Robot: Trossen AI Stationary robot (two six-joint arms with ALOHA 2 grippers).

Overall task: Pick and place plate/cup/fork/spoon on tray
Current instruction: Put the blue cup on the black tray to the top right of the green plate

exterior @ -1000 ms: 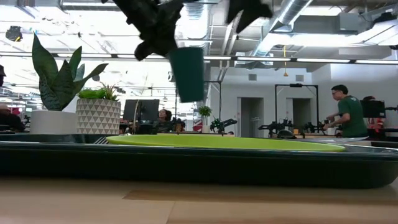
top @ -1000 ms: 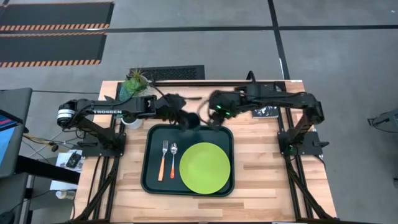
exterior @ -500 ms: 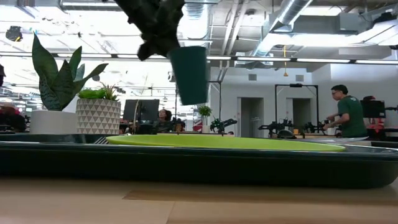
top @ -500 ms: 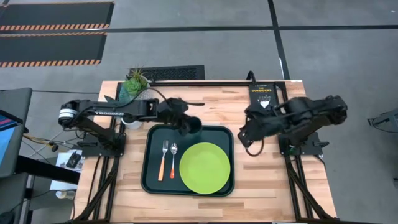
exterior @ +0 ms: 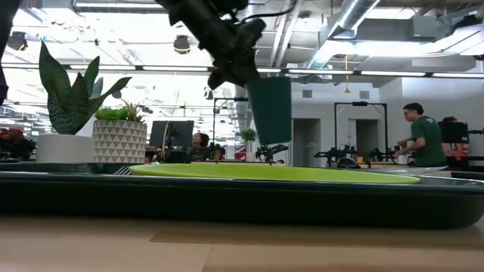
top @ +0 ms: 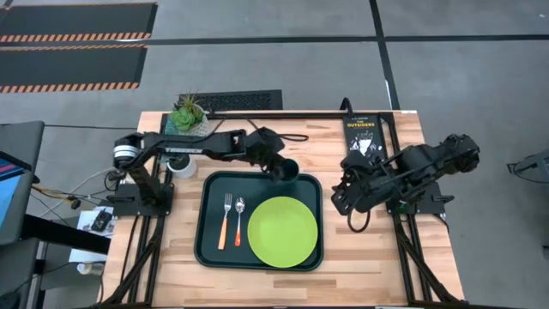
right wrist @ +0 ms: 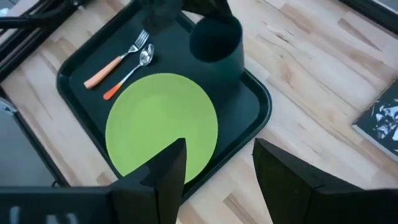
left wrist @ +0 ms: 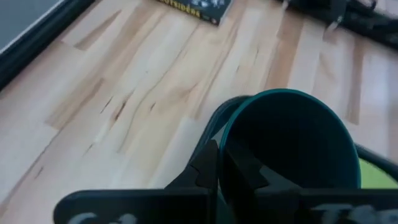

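The dark green cup (top: 288,169) hangs in my left gripper (top: 276,163) over the far right corner of the dark green tray (top: 208,249). In the low view the cup (exterior: 271,109) is upright and clear above the tray (exterior: 227,200). The lime-green plate (top: 283,232) lies on the tray's right part. The fork (top: 225,221) and spoon (top: 238,219) lie side by side on its left part. My right gripper (right wrist: 214,180) is open and empty, right of the tray (right wrist: 258,102) above the bare table. My left gripper holds the cup's rim (left wrist: 219,144) on the side toward the arm, one finger (left wrist: 205,167) outside the wall and one finger (left wrist: 244,169) inside. The fingers come slanting down from the table's left. The cup hangs upright, lifted clear of the tray.
A black book (top: 362,136) lies at the far right of the table. A white patterned pot (top: 180,165) and a plant (top: 187,114) stand at the far left. Bare wood lies right of the tray and along the near edge. People show in the room behind.
My left gripper has carried the cup toward the table's right edge along the tray's far rim, a little lower, still upright. My right gripper, which was at the cup a second ago, has drawn away toward the table's right and near edges.
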